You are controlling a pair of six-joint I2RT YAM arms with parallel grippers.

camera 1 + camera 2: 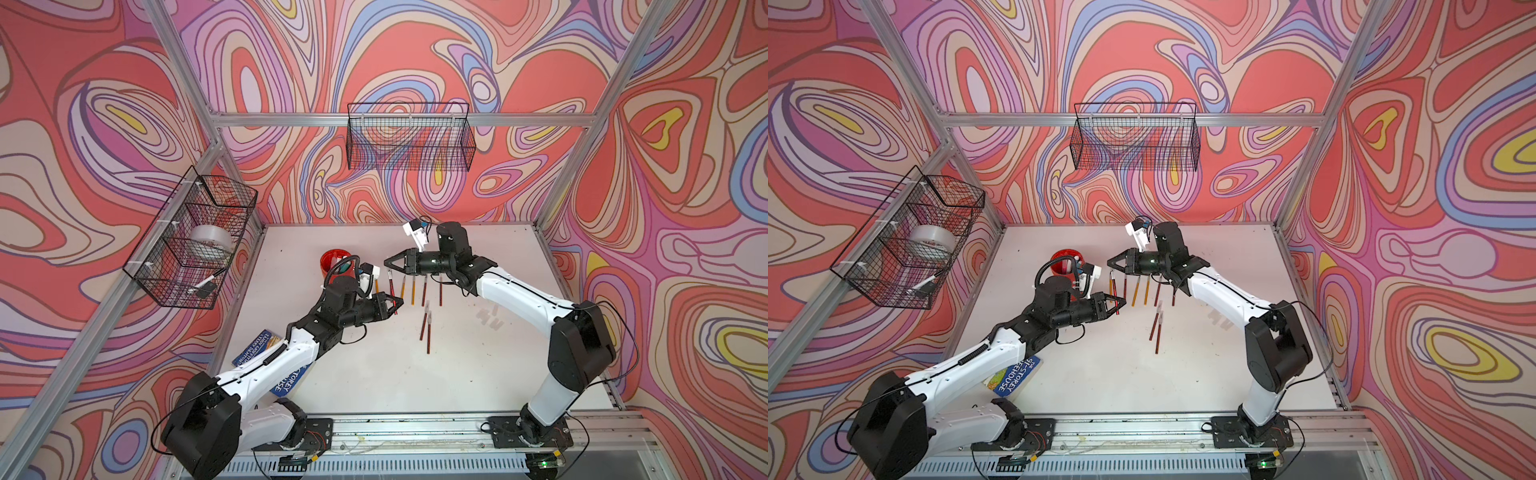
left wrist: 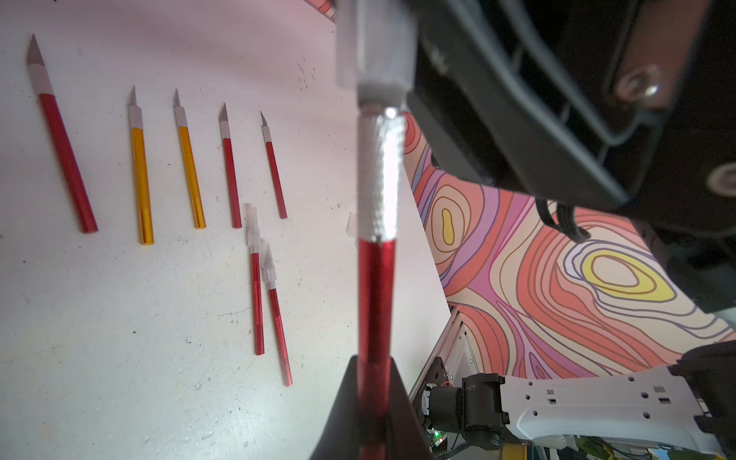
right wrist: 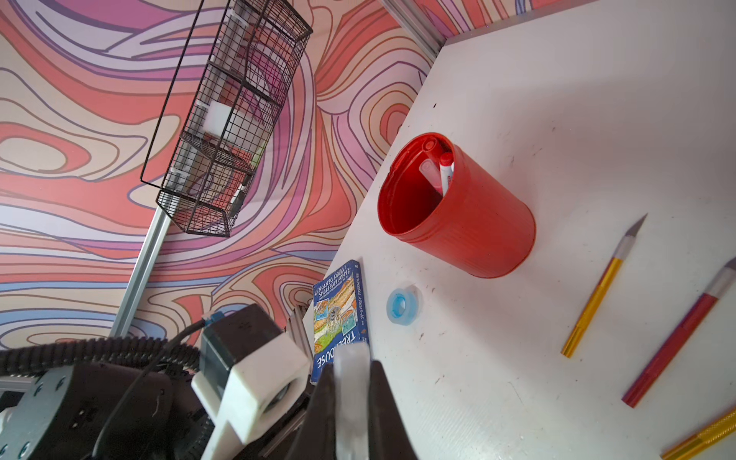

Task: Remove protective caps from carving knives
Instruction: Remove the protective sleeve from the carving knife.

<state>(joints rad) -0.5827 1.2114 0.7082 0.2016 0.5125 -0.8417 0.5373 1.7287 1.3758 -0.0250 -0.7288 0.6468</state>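
Observation:
My left gripper (image 1: pixel 390 306) is shut on the dark red handle of a carving knife (image 2: pixel 376 298) held off the table. The whitish protective cap (image 2: pixel 374 47) sits on the knife's tip. My right gripper (image 3: pixel 350 398) is shut on that cap (image 3: pixel 350 378), clearly apart from the left gripper in both top views. Several red and yellow knives (image 2: pixel 191 175) lie in a row with bare blades. Two red knives (image 2: pixel 257 294) below the row wear caps. Loose caps (image 1: pixel 490 318) lie to the right.
A red cup (image 3: pixel 458 211) with markers stands behind my left arm. A blue tape roll (image 3: pixel 402 304) and a book (image 3: pixel 338 314) lie near it. Wire baskets hang on the back wall (image 1: pixel 409 137) and the left wall (image 1: pixel 195 237).

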